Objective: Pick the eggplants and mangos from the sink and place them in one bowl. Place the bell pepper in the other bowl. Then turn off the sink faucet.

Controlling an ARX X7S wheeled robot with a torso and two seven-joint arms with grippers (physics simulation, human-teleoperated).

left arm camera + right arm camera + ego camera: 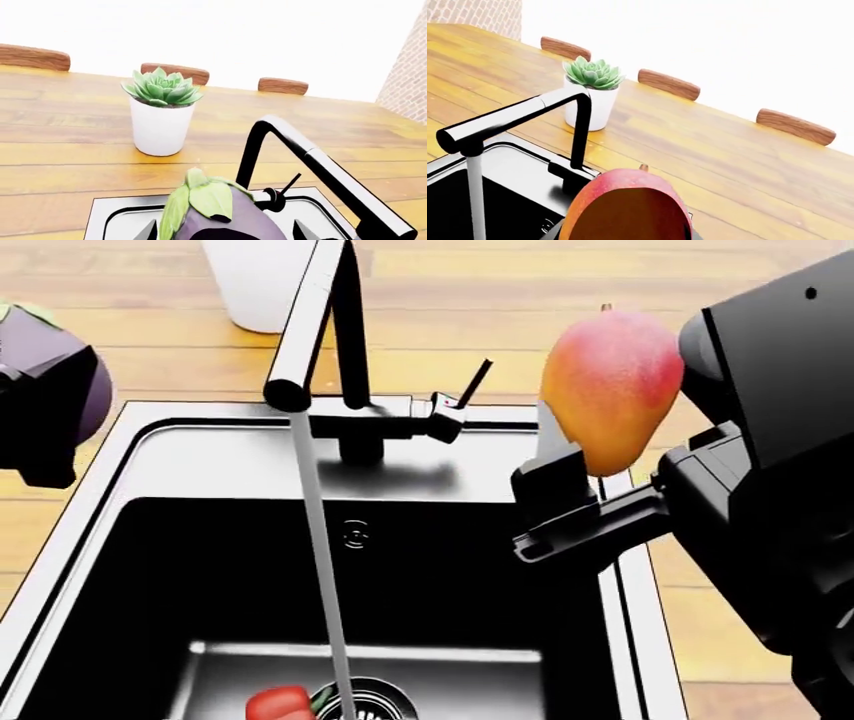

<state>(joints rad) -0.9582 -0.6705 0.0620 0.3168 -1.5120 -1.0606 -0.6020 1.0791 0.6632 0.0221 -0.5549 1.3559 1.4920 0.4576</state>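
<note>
My left gripper (47,430) is shut on the purple eggplant (220,217), held above the sink's left rim; it also shows at the head view's left edge (54,370). My right gripper (587,475) is shut on the orange-red mango (611,385), lifted over the sink's right rim; the mango shows at the bottom middle of the right wrist view (627,207). The red bell pepper (280,705) lies on the sink (441,455) floor by the drain. The black faucet (334,330) runs a water stream (320,570); its thin lever (470,385) slants up. No bowls are in view.
A succulent in a white pot (160,112) stands on the wooden counter (60,140) behind the faucet. Wooden chair backs (668,84) line the counter's far edge. A brick wall (407,85) is at one side.
</note>
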